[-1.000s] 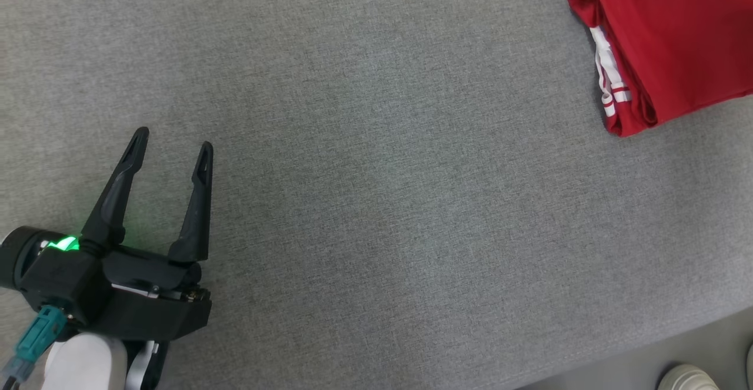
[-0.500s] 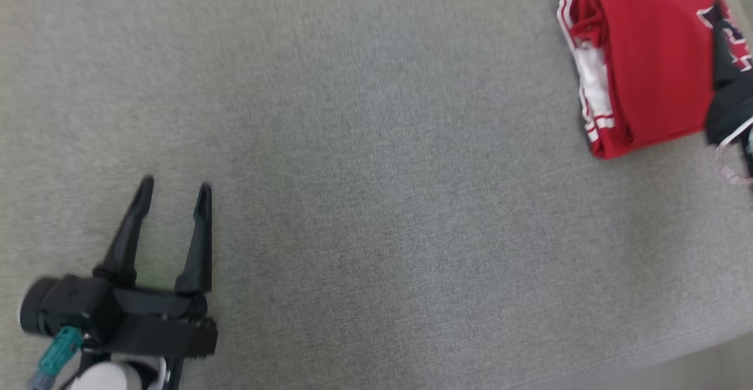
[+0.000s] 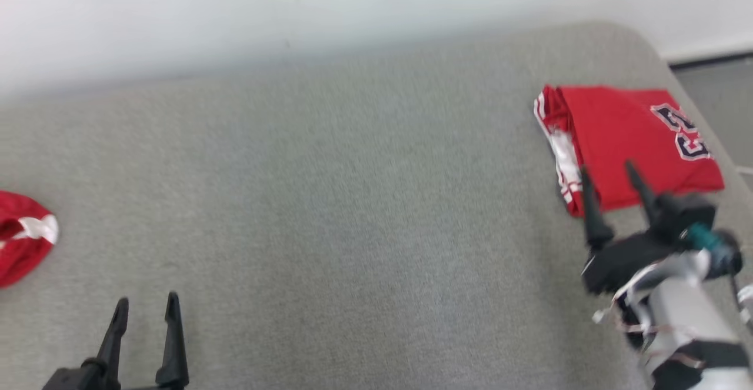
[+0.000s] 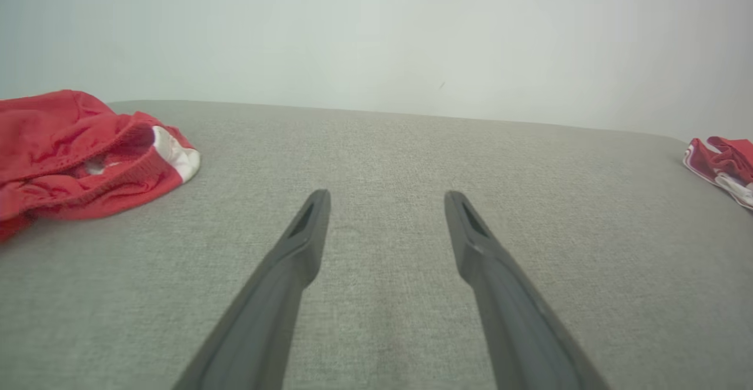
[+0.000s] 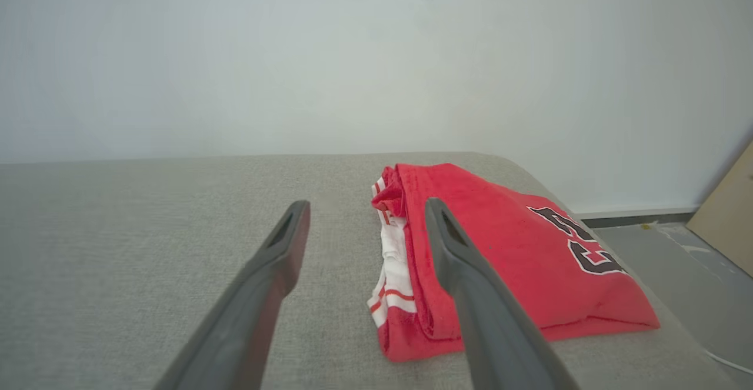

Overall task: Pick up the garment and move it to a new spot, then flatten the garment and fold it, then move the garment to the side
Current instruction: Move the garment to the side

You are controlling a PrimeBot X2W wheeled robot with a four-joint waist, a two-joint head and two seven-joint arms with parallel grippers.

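- Near left, our left claw (image 3: 147, 299) stood wide and empty; it could snag the crumpled red garment (image 3: 20, 234) beside it.
- Our right claw (image 3: 607, 169), wide and empty, hung by the folded garment (image 3: 623, 131) at the tabletop's (image 3: 353, 231) far right; a brush might spoil its folds or push it off the edge.

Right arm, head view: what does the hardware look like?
Black right hand with two long, tapering dark fingers, each slotted near the tip. A teal connector plugs in at the wrist; the forearm is silvery-white, with loose pale cables. The left hand has matching fingers.
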